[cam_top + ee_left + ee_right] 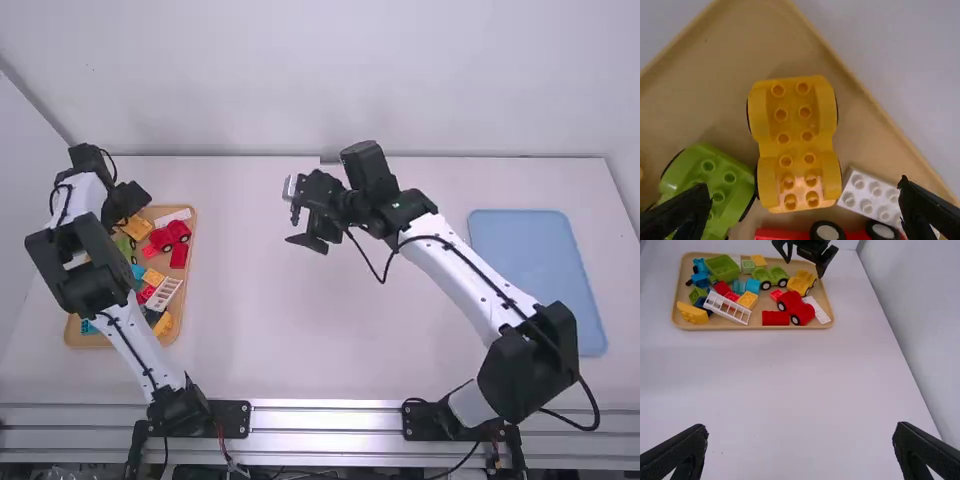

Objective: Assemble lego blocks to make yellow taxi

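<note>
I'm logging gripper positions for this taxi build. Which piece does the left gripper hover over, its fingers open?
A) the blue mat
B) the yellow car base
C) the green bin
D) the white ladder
B: in the left wrist view the yellow car base lies between the open fingers of the left gripper.

Left arm (130, 345) and right arm (455, 272) bent; left gripper (128, 205) and right gripper (303, 220) toward eleven o'clock from bases, fingers spread.
</note>
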`<action>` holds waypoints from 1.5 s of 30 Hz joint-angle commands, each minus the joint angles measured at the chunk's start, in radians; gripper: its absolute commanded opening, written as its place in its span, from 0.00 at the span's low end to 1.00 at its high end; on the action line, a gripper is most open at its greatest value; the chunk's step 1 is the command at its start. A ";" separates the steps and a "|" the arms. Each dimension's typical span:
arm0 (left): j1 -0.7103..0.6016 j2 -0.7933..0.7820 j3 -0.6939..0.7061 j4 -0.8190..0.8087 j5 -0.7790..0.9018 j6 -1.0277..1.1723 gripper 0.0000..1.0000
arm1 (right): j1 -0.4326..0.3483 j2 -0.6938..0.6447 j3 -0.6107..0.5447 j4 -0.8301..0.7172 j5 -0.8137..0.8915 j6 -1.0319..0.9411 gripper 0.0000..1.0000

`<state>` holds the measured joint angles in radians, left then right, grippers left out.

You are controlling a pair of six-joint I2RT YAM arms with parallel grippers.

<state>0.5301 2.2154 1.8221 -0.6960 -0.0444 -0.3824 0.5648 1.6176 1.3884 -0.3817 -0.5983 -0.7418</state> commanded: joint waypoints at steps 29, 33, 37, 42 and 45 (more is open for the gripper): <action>-0.013 0.014 -0.182 0.200 -0.001 -0.118 0.91 | 0.031 0.011 0.019 -0.043 0.076 -0.001 0.99; -0.013 0.014 -0.193 0.202 -0.001 -0.122 0.91 | 0.031 0.011 0.019 -0.050 0.076 -0.006 0.99; -0.013 0.014 -0.193 0.203 -0.002 -0.111 0.92 | 0.031 0.011 0.019 -0.049 0.076 -0.008 0.99; -0.013 0.014 -0.194 0.197 -0.047 -0.108 0.92 | 0.031 0.011 0.019 -0.045 0.076 -0.008 0.99; -0.013 0.014 -0.194 0.201 -0.052 -0.098 0.91 | 0.031 0.011 0.019 -0.046 0.076 -0.007 0.99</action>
<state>0.5243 2.2158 1.6352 -0.4931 -0.0738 -0.4896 0.5983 1.6184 1.3884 -0.4278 -0.5171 -0.7502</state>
